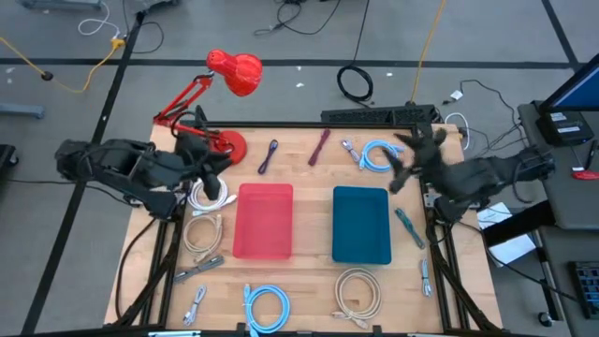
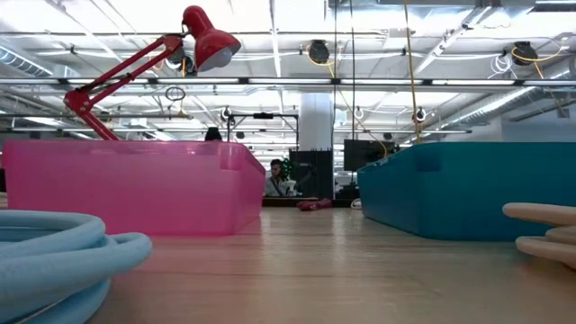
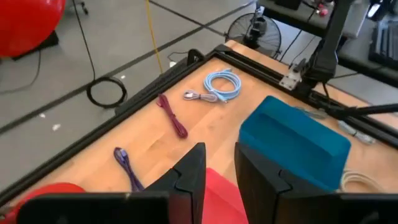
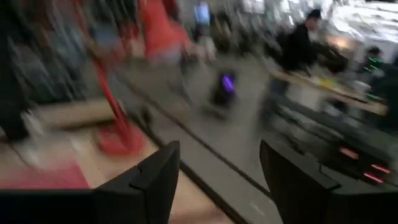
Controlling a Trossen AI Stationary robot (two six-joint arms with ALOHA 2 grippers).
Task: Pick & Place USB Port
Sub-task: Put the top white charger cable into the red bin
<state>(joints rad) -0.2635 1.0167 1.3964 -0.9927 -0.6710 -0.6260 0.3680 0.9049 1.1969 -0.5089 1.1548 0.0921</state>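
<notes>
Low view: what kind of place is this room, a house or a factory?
Probably a robotics lab or workshop. Bare pipes and lights hang overhead, a person sits at a distant desk, and the wooden table holds a red bin, a teal bin and cables.

A pale wooden table [image 1: 309, 281] with a smooth, matt grain carries two plastic bins: the pink bin [image 2: 135, 184], translucent and glossy, and beside it the teal bin [image 2: 468, 189], opaque with a duller sheen. Behind the pink bin, a red desk lamp [image 1: 234, 73] shows glossy painted metal. Coiled light-blue cable [image 2: 54, 247] in front of the pink bin looks smooth and rubbery.
</notes>
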